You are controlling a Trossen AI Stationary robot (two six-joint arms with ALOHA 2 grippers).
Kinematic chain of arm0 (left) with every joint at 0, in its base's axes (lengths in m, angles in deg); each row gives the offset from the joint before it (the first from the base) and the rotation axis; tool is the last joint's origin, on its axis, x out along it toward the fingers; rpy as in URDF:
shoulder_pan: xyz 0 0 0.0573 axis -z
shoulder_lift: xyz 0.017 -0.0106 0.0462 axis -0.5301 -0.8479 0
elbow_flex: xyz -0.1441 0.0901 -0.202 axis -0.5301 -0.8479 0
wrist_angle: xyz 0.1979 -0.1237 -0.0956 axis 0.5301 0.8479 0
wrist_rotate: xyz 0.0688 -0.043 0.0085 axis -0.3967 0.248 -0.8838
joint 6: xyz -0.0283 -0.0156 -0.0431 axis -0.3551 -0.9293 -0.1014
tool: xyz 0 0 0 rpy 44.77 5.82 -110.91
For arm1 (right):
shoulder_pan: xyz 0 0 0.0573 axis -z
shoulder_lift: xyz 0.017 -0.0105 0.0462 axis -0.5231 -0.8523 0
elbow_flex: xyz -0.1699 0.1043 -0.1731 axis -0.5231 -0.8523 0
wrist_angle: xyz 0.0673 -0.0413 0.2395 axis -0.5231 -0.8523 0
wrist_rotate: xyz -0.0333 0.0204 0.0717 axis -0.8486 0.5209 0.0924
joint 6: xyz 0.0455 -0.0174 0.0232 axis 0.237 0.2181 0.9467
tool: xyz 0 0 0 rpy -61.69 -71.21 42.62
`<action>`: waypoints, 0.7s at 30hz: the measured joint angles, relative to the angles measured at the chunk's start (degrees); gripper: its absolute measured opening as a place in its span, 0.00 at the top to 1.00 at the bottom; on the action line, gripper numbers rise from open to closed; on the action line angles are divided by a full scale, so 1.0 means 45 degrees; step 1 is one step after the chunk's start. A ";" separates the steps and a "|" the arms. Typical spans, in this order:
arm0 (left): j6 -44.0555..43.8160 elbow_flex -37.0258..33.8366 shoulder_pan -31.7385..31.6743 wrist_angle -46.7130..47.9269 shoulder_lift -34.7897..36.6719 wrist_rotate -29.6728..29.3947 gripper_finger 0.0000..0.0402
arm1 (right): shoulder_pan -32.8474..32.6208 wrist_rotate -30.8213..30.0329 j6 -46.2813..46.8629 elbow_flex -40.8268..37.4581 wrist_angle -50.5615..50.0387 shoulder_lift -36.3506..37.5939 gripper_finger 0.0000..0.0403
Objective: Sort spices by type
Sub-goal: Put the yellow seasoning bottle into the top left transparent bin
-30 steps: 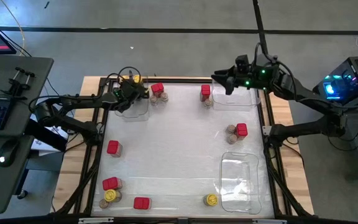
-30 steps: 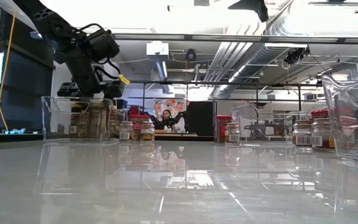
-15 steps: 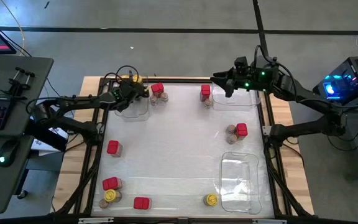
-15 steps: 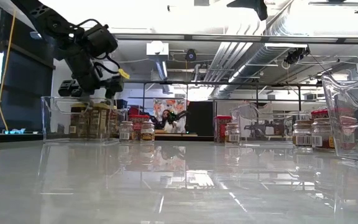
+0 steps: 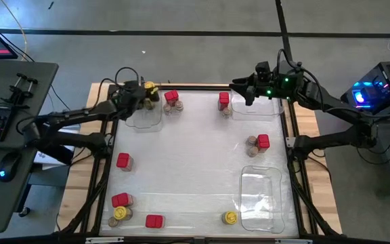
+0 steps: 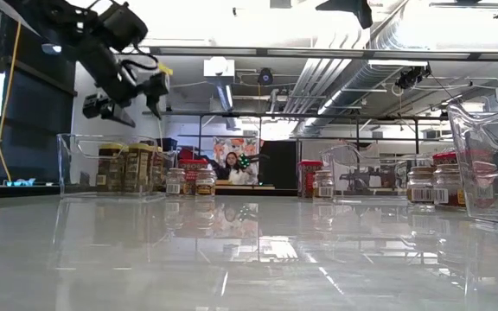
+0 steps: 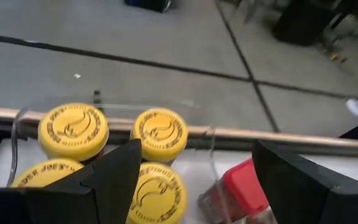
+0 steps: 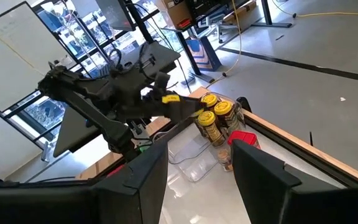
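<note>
Left pincer hangs raised above the far-left clear tray, fingers spread wide and holding nothing. That tray carries four yellow-lidded jars standing upright in a close group at its far end; the left wrist view shows their lids directly beneath the open fingers.

Just beside the tray stand a red-topped box and two small jars, touching or nearly so.

Right pincer is held over the far-right tray, fingers parted and empty as far as the right wrist view shows.

Remaining spices are scattered on the surface: a red box near the far-right tray, a red box with tan-lidded jars at mid-right, a lone red box at left, a mixed cluster at near left, a red box and a yellow-lidded jar along the near edge
</note>
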 joint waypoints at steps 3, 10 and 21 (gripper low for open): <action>0.0001 0.0004 -0.0005 -0.0587 0.0512 0.0310 0.28 | 0.0000 0.0000 -0.0002 0.0000 0.0000 0.0000 0.57; 0.0275 0.0005 0.0785 -0.3748 0.0927 0.3570 0.28 | 0.0000 0.0000 -0.0019 0.0000 0.0000 0.0000 0.57; 0.4345 0.2303 0.4899 -0.8904 -0.0232 0.9658 0.28 | 0.0000 0.0005 -0.0437 0.0000 0.0005 0.0000 0.57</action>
